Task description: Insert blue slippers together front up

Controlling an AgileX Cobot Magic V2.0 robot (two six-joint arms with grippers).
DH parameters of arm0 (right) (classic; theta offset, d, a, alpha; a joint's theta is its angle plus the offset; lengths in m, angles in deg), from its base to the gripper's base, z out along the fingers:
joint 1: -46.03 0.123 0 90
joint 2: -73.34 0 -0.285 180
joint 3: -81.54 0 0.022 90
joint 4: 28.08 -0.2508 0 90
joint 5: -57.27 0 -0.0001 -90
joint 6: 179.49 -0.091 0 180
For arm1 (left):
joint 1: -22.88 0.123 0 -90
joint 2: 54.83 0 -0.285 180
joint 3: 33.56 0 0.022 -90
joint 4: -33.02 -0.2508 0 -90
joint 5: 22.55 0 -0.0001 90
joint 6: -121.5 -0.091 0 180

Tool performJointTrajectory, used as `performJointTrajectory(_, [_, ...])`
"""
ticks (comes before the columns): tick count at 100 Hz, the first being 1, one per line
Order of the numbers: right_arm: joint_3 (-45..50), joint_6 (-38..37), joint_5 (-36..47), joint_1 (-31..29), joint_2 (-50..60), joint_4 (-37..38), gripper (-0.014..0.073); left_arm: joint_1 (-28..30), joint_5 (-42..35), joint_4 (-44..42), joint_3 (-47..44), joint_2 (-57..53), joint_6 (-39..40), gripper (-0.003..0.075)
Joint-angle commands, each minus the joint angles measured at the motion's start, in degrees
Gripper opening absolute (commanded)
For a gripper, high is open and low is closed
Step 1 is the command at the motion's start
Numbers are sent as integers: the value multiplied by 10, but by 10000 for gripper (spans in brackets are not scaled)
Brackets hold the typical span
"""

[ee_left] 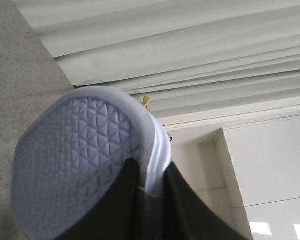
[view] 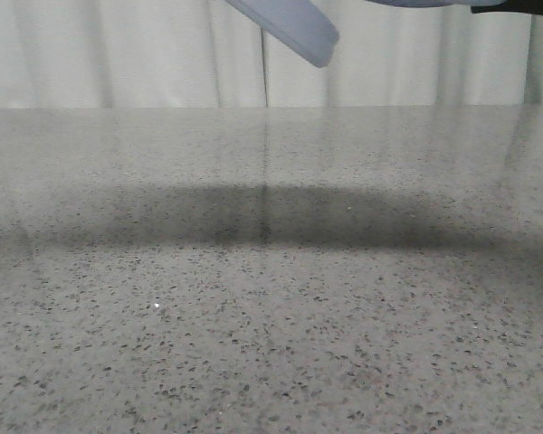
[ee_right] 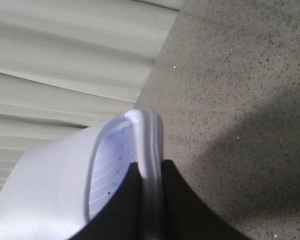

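Both pale blue slippers are held up in the air. In the left wrist view my left gripper [ee_left: 151, 177] is shut on the edge of one slipper [ee_left: 75, 160], whose triangle-patterned sole faces the camera. In the right wrist view my right gripper [ee_right: 151, 172] is shut on the rim of the other slipper [ee_right: 65, 185], whose ribbed footbed [ee_right: 112, 162] and wide strap show. In the front view only the tip of one slipper [view: 294, 27] hangs at the top centre. A sliver of the other slipper [view: 425, 3] and a dark gripper part [view: 516, 9] show at the top right.
The grey speckled table [view: 271, 316] spreads below, with a broad shadow across its middle. A pale pleated curtain [view: 118, 54] hangs behind its far edge. The curtain and a wall fill the left wrist view's background.
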Motion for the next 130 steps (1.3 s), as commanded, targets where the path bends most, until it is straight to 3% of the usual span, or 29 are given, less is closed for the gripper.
performJointTrajectory(1, [-25, 3, 58, 17, 1, 29, -99, -17, 85, 18, 15, -1, 3, 16])
performJointTrajectory(20, [-25, 36, 62, 11, 1, 41, -99, -17, 54, 13, 15, -2, 3, 16])
performJointTrajectory(42, [-25, 162, 61, 11, 10, 41, -80, -17, 36, -3, 0, -2, 3, 16])
performJointTrajectory(56, [-25, 202, 61, 11, 19, 41, 48, -16, 22, -2, -31, -2, 3, 16])
performJointTrajectory(75, [-25, 219, 40, -10, 21, 41, 338, -16, 14, 5, -60, -2, 3, 16])
performJointTrajectory(87, [-25, 258, 20, -26, 21, 41, 461, -16, 5, 4, -60, -2, -1, 16])
performJointTrajectory(97, [-25, 272, 5, -39, 25, 41, 498, -16, 0, 4, -60, -2, -1, 16])
performJointTrajectory(130, [-25, 354, 25, -89, 98, 41, 499, -16, -19, 1, -67, -2, -2, 16])
